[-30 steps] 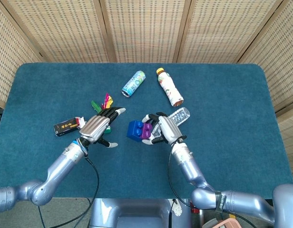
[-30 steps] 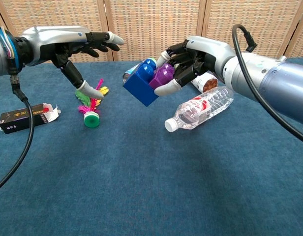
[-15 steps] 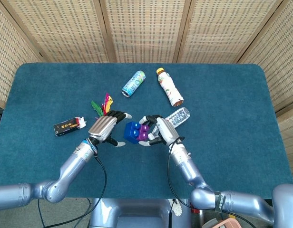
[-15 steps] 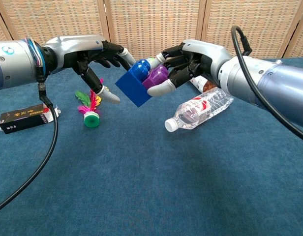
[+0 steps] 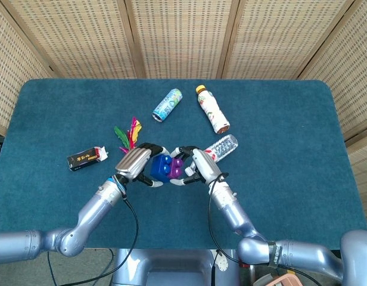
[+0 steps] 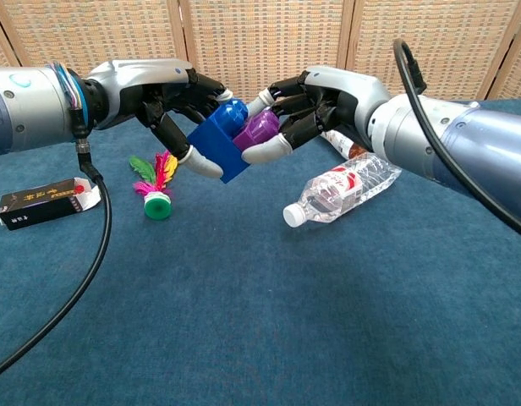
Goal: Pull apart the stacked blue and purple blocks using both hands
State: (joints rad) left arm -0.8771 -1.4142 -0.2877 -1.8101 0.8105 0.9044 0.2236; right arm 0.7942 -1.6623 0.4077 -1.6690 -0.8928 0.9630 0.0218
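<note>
Above the blue tabletop (image 6: 244,338), the left hand (image 6: 163,89) grips the blue block (image 6: 216,144) with fingers and thumb around it, while the right hand (image 6: 315,97) grips the purple block (image 6: 259,128); the two blocks are joined, held in the air between the hands. Just beyond lie a clear water bottle (image 6: 345,188), a feathered shuttlecock (image 6: 156,190) and a dark small box (image 6: 41,203). Farther back lie a can (image 5: 167,104) and a drink bottle (image 5: 212,110).

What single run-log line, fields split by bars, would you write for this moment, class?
phase: both hands grasp stack | left hand: holds blue block | right hand: holds purple block | blocks: joined, lifted off table | separation: not yet done
</note>
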